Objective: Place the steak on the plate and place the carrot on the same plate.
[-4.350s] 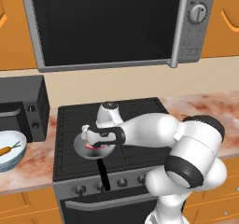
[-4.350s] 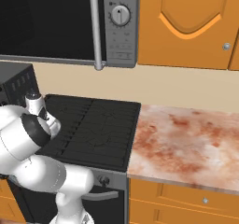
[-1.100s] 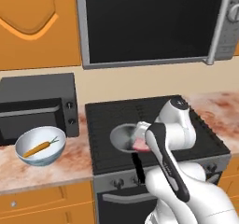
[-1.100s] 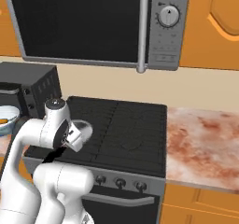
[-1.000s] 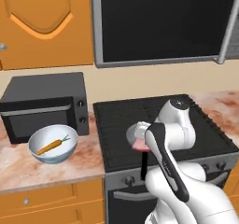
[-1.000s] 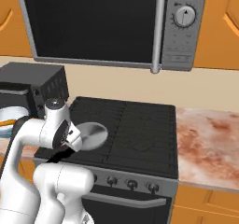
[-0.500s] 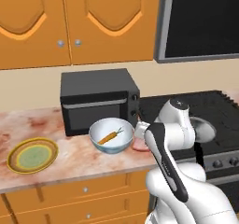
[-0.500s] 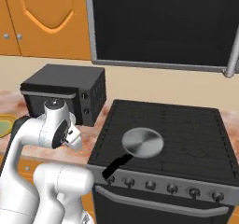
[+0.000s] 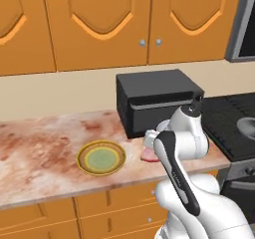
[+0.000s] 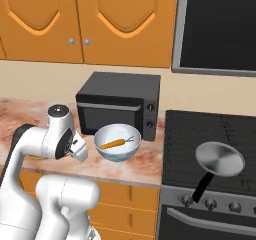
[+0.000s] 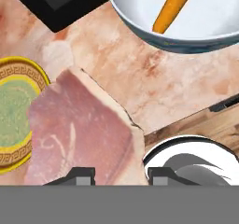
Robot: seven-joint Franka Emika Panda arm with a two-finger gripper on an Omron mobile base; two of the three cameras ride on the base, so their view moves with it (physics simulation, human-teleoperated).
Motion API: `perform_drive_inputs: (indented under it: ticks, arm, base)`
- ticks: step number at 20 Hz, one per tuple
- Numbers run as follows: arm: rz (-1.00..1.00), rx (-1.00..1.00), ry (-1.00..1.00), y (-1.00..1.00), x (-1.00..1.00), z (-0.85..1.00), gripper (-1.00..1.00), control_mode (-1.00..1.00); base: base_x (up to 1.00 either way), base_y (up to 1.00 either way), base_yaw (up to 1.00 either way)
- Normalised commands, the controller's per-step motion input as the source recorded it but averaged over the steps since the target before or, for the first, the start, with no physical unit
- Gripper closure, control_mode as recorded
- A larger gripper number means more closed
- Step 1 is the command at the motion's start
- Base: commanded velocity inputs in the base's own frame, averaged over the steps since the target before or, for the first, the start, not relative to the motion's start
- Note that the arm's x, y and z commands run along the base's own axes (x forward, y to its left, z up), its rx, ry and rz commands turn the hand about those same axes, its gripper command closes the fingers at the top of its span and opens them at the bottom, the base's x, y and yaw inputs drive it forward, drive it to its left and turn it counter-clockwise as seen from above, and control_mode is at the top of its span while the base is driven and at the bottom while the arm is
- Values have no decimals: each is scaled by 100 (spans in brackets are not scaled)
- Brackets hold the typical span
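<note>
Marbled table (image 9: 45, 148), mid-frame in the left base view: your claw (image 11: 116, 174) grips the steak (image 11: 81, 132) by its near edge, jaws pinched narrow, carrying it clear of the surface. Plate (image 9: 101, 158) waits centre-left, just beside the steak; carrot (image 10: 117, 143) lies in the bowl (image 10: 118, 152), centre of the right base view.

The arm (image 9: 185, 148) is glossy white, built of rounded, bulbous shell segments that widen toward the base. A dark charcoal band runs lengthwise down one link, and the joints between segments show as dark seams. The wrist joint (image 10: 59, 110) ends in a grey circular cap. The gripper (image 11: 117, 175) has two small dark square-ended fingertips.
</note>
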Motion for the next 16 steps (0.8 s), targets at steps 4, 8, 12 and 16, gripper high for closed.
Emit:
perform_drive_inputs:
  ticks: [4, 8, 12, 16]
  arm:
    - [0, 0, 0, 0, 0, 0, 100, 100]
    - [0, 0, 0, 0, 0, 0, 100, 100]
    - [1, 0, 0, 8, 0, 0, 100, -100]
    - [0, 0, 0, 0, 12, 0, 100, -100]
  base:
    - [0, 79, -9]
    - [6, 69, -6]
    - [3, 26, -1]
    - [0, 0, 0]
